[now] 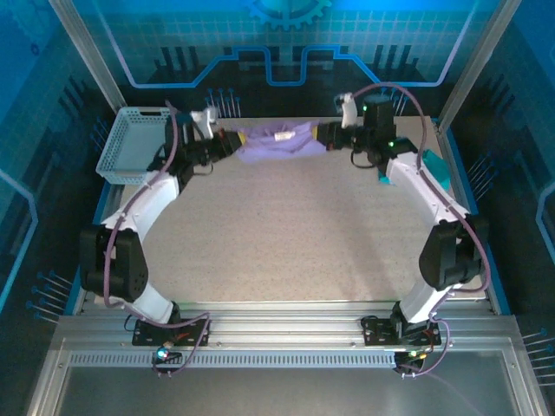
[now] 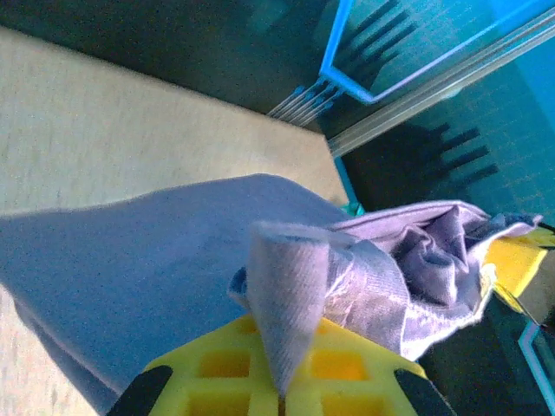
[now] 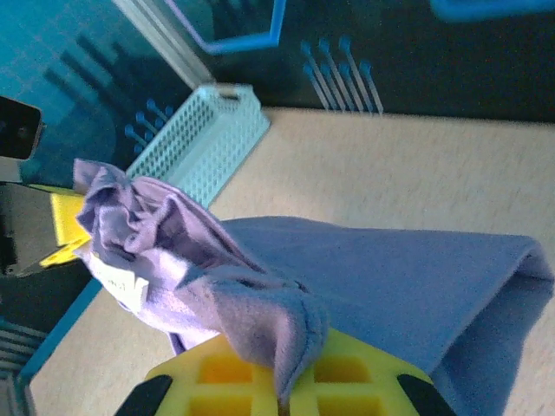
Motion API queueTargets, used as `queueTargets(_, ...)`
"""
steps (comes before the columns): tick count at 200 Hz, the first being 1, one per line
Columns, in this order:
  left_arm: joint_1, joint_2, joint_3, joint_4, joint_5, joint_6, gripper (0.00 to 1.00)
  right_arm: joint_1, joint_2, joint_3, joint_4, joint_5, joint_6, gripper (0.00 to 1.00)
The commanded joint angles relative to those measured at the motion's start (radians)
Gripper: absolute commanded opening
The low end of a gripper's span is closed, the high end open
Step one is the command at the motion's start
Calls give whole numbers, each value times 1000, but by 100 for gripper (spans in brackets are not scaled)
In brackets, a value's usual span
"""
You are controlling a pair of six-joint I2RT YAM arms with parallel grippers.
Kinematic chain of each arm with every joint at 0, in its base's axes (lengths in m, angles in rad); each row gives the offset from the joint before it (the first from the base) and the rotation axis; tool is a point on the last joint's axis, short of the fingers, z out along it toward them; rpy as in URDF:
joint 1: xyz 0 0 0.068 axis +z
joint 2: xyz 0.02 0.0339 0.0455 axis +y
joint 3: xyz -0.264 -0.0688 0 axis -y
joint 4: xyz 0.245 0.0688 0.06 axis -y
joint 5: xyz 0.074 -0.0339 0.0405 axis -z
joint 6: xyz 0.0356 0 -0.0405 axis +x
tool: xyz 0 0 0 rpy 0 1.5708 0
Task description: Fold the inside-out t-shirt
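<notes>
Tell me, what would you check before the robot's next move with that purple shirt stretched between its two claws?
1. Left gripper shut on the t-shirt: ok, fabric is pinched between its yellow pads.
2. Right gripper shut on the t-shirt: ok, same pinch.
3. T-shirt spread smooth between them: not ok, it hangs bunched and wrinkled.
4. Which part of the t-shirt each gripper holds: cannot tell.
5. Basket apart from the t-shirt: ok, it stands beyond the left arm.
6. Teal garment apart from the t-shirt: ok, it lies beyond the right arm.
</notes>
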Motion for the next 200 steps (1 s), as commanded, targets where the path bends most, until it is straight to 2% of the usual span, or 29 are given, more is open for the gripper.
queueTargets(1, -56, -94, -229, 109, 26, -31, 0, 47, -93, -191, 13, -13, -9, 0)
queueTargets(17, -122, -186, -382, 147, 2, -48, 0, 79, -191, -326, -16, 22, -8, 0)
queueTargets(35, -194, -267, -478, 145, -42, -68, 0, 95, -281, -431, -48, 59, -2, 0)
queueTargets(59, -216, -294, -524, 139, -86, -92, 0, 98, -302, -461, -100, 118, -19, 0)
queueTargets(128, -176, -33, -369, 40, -193, 9, 0, 81, 28, -245, -216, 252, -47, 1)
queueTargets(147, -153, 79, -319, 39, -209, 42, 3, 75, 149, -184, -237, 285, -50, 4)
queueTargets(162, -143, 164, -271, 32, -210, 60, 10, 72, 238, -134, -260, 304, -47, 9)
queueTargets(176, -137, 224, -231, 27, -215, 68, 21, 65, 299, -98, -274, 322, -49, 20)
queueTargets(200, -113, 254, -192, 0, -230, 57, 39, 36, 309, -43, -332, 326, -75, 34)
